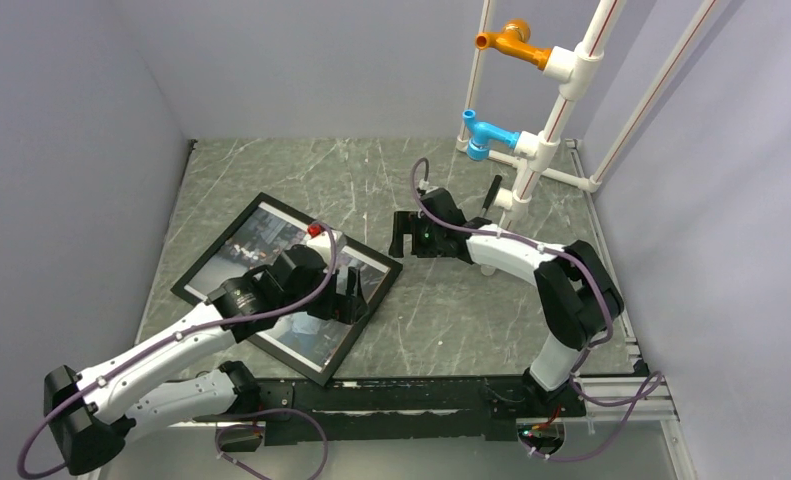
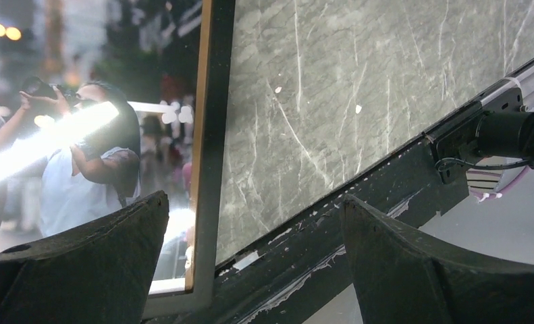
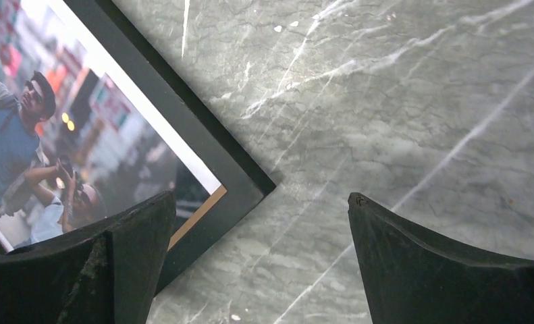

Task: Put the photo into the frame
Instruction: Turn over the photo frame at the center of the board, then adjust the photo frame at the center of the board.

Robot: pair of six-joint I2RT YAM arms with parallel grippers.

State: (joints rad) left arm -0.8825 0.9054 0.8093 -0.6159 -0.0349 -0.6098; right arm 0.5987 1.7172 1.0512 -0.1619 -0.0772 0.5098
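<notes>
The frame lies flat on the marble table, black front up, turned diamond-wise at the left. The photo sits inside it, picture side up. My left gripper hovers open and empty over the frame's right part; in the left wrist view its fingers straddle the frame's rail beside the photo. My right gripper is open and empty just beyond the frame's right corner. The right wrist view shows that corner and the photo by the left finger.
A white pipe rack with an orange fitting and a blue fitting stands at the back right. A small black tool leans by it. Grey walls close in the sides. A black rail runs along the near edge.
</notes>
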